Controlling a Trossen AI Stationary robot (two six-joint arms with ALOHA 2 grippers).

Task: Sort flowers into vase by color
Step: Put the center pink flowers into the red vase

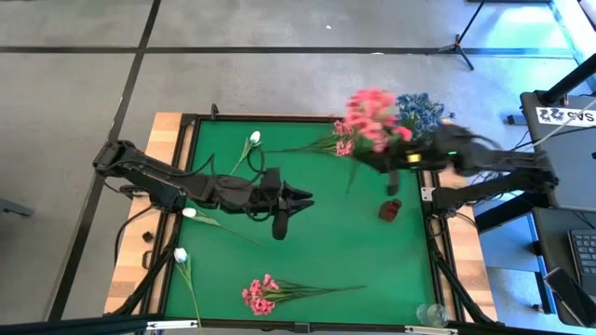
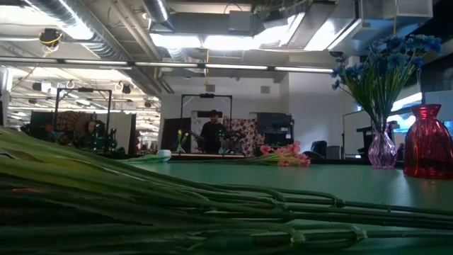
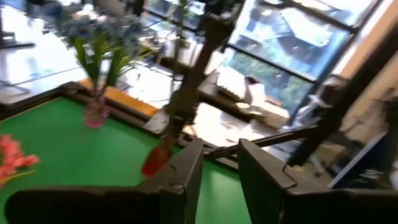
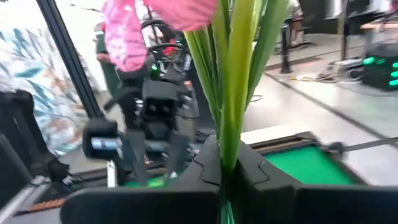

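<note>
We see a pink spray (image 4: 236, 81) pinched by its green stems between the fingers (image 4: 202, 171) of the right gripper (image 4: 227, 171), which are pressed together on the stems. The blossoms (image 1: 372, 116) stand above this gripper near the far right side of the table (image 1: 326, 214), just beside a blue bunch (image 1: 424, 110). In the low view the blue bunch stands upright in a clear purple vase (image 2: 383, 150), and a red vase (image 2: 428, 142) is just beside it.

The left gripper (image 1: 296, 198) is over the middle of the table and holds nothing; its fingers (image 3: 186, 174) are partly spread, with an empty gap between them. The left arm reaches in from the left edge, high and almost flat. The right arm comes from the right edge and is raised.

On the green surface lie a second pink spray (image 1: 265, 293) at the near edge, another pink spray (image 1: 343, 146) at the far side, and three white buds: one (image 1: 254, 138) near the far edge, one (image 1: 189, 212) under the left arm, and one (image 1: 181, 254) near the left corner. A small dark red thing (image 1: 390, 209) shows on the right part; we cannot tell from above what it is.

The table has a black frame and wooden borders. Behind it is a large room with ceiling lamps, and a person (image 2: 211, 133) stands far back.
</note>
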